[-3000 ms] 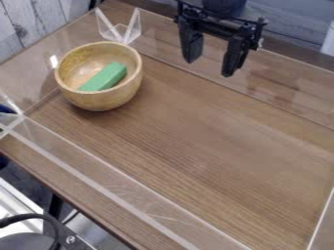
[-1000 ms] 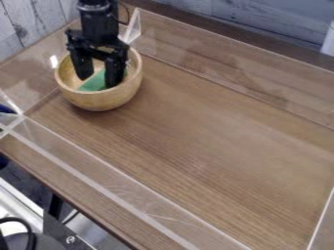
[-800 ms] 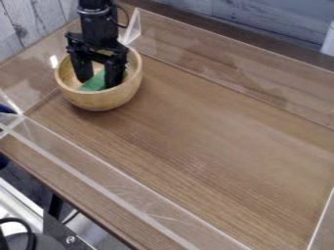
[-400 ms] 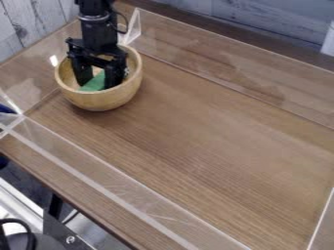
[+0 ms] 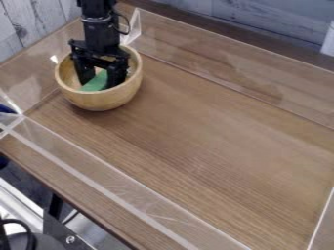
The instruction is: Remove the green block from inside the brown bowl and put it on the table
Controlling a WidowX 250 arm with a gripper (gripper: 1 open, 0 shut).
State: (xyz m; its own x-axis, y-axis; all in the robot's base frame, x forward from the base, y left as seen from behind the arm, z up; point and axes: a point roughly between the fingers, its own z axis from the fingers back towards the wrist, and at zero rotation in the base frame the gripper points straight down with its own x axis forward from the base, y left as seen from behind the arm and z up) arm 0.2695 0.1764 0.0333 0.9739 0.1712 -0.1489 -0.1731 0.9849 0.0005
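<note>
Pincer lowered into the brown bowl, over the green block

We saw one bright green block (image 5: 94, 84), a flat-sided bar, lying inside one round tan brown bowl (image 5: 78, 98) near the far left corner of the wood-grain surface (image 5: 209, 137). One black pincer (image 5: 101, 70) pointed straight down into the bowl, its fingers (image 5: 85, 68) spread wide either side of the block, gripping nothing.
</note>
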